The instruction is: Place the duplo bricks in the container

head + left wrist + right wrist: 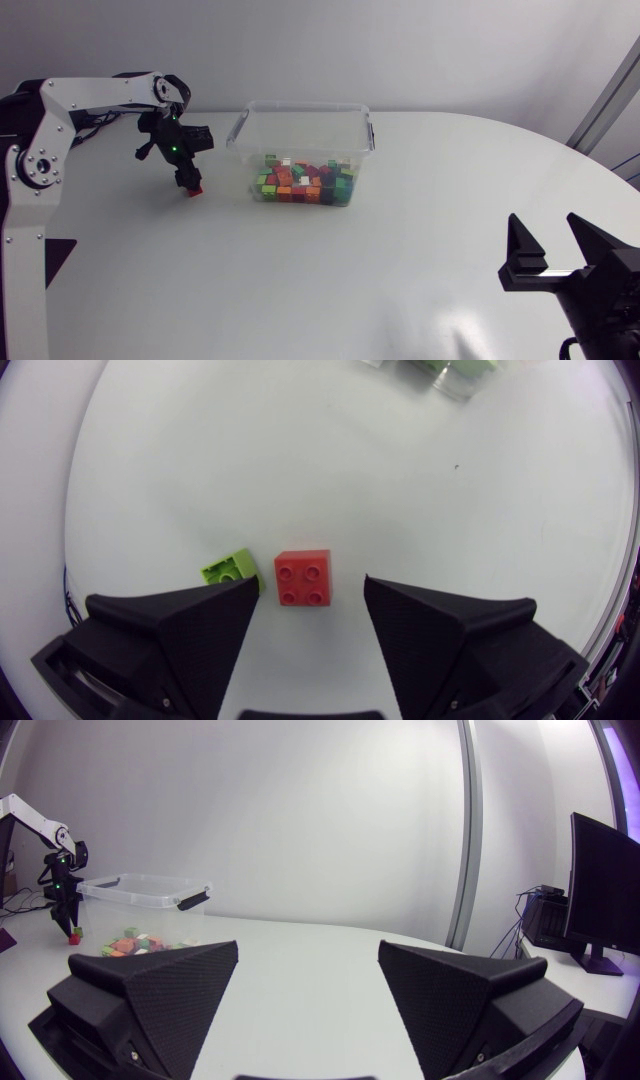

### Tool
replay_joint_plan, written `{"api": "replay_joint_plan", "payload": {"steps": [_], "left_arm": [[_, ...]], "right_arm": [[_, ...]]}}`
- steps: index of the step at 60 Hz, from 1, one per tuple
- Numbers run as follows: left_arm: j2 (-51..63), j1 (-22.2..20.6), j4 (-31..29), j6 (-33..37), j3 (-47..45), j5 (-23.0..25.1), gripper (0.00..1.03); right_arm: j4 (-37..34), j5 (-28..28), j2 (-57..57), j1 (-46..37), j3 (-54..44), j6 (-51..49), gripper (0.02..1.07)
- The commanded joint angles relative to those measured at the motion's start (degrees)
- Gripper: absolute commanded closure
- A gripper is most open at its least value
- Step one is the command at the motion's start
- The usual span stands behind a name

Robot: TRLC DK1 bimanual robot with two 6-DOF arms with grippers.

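from above, the left gripper points down at a red brick on the white table, near the container, whose floor is already strewn with bricks. the right gripper sits well apart, fingers spread and holding nothing. in the left wrist view the fingers stand wide open either side of the red brick without touching it. a lime brick lies just beside it, perhaps touching, partly hidden by one finger. i'd centre on the red one and come straight down so that this finger lands between the two bricks rather than clamping both. the right wrist view looks across the smooth, matte tabletop toward the container.
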Motion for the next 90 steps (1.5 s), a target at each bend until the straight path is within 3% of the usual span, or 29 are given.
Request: {"api": "replay_joint_plan", "payload": {"steps": [1,22,27,29,40,48,57,69,71,76,78,83,90], "left_arm": [[3.47,0.30,-1.35,1.91,2.97,-0.32,0.44],[8.31,1.79,-3.72,2.70,7.28,-0.41,0.44],[8.83,2.23,-3.72,2.79,7.37,-0.41,0.62],[8.92,2.41,-3.81,2.88,7.37,-0.41,0.77],[7.78,1.97,-6.88,2.88,6.58,-0.23,0.79],[-4.61,-0.23,-8.20,2.44,-0.02,4.43,0.80],[-16.39,-3.57,-11.72,-0.02,0.25,9.61,0.80],[-21.58,-8.23,-15.67,-13.82,12.64,23.32,0.79],[-21.58,-8.67,-14.27,-16.81,13.34,26.14,0.79],[-21.58,-9.55,-9.96,-20.94,12.20,27.72,0.79],[-21.93,-10.08,-5.39,-23.75,9.92,28.69,0.79],[-23.51,-11.04,4.98,-29.82,4.91,28.95,0.79],[-23.25,-14.21,11.92,-32.98,1.30,27.19,0.78]], "right_arm": [[-0.48,-0.05,-0.25,-0.16,-0.91,-0.98,0.06],[-0.48,-0.05,-0.25,-0.16,-0.91,-0.98,0.06],[-0.48,-0.05,-0.25,-0.16,-0.91,-0.98,0.06],[-0.48,-0.05,-0.25,-0.16,-0.91,-0.98,0.06],[-0.48,-0.05,-0.25,-0.16,-0.91,-0.98,0.06],[-0.48,-0.05,-0.25,-0.16,-0.91,-0.98,0.06],[-0.48,-0.05,-0.25,-0.16,-0.91,-0.98,0.06],[-0.48,-0.05,-0.25,-0.24,-0.91,-0.98,0.06],[-0.48,-0.05,-0.25,-0.16,-0.91,-0.98,0.06],[-0.48,-0.05,-0.25,-0.16,-0.91,-0.98,0.06],[-0.48,-0.05,-0.25,-0.16,-0.91,-0.98,0.06],[-0.48,-0.05,-0.25,-0.16,-0.91,-0.98,0.06],[-0.48,-0.05,-0.25,-0.16,-0.91,-0.98,0.06]]}}
